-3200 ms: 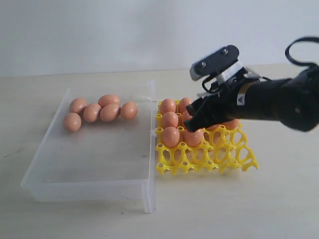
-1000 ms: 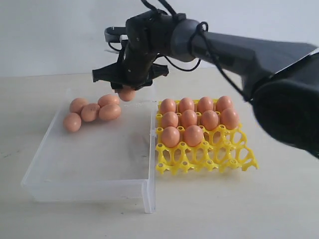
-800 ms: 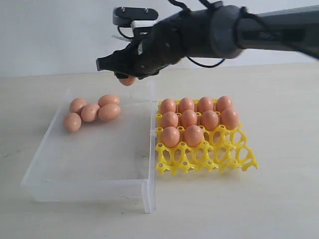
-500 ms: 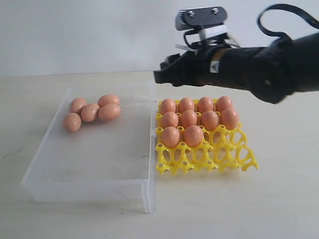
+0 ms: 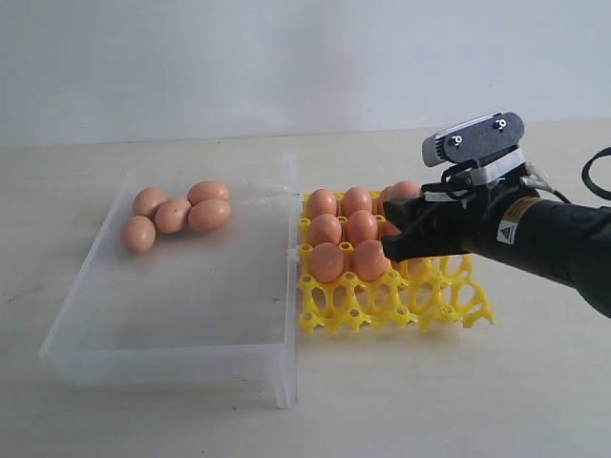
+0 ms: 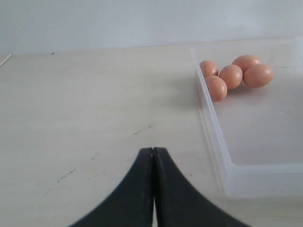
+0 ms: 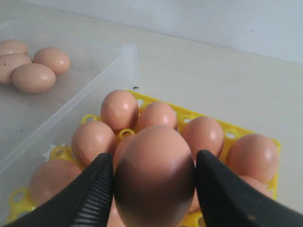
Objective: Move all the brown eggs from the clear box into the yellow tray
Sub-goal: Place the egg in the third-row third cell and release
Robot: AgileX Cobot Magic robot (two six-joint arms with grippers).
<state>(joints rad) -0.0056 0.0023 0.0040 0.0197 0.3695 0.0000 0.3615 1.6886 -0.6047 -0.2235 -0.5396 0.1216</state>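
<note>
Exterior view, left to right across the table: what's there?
Five loose eggs → right wall of the clear box → yellow tray → black arm. The right pincer and its egg overlap the tray, so left out.

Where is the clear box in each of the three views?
Exterior: the box fills the left half, beside the tray.
Left wrist: box ahead of the left gripper, off to one side.
Right wrist: box beyond the tray.
Shared landmark: the loose eggs in its corner.
</note>
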